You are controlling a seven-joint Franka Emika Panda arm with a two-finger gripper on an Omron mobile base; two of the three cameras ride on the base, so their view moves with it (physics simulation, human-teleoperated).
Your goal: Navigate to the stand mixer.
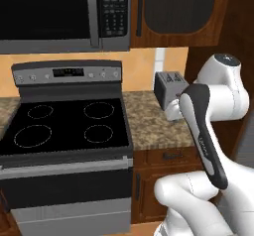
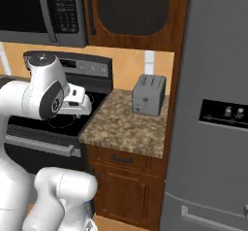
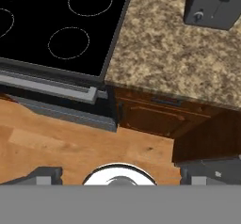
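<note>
**Facing the stove and toaster**

The base faces a black glass-top stove [image 1: 67, 123] with a microwave [image 1: 59, 14] above it. Just right of the stove, a speckled granite counter [image 2: 123, 128] carries a boxy grey toaster [image 2: 149, 95] near its back edge, against the wall. A grey refrigerator [image 2: 213, 108] stands beside the counter's right edge. The stand mixer cannot be seen from here. The jaws are spread apart.

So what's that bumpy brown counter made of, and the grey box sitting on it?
The counter looks like polished speckled stone, maybe granite, from its brown-and-tan flecks. The toaster looks like brushed grey metal with a dull, even sheen, though it could be painted plastic.
</note>
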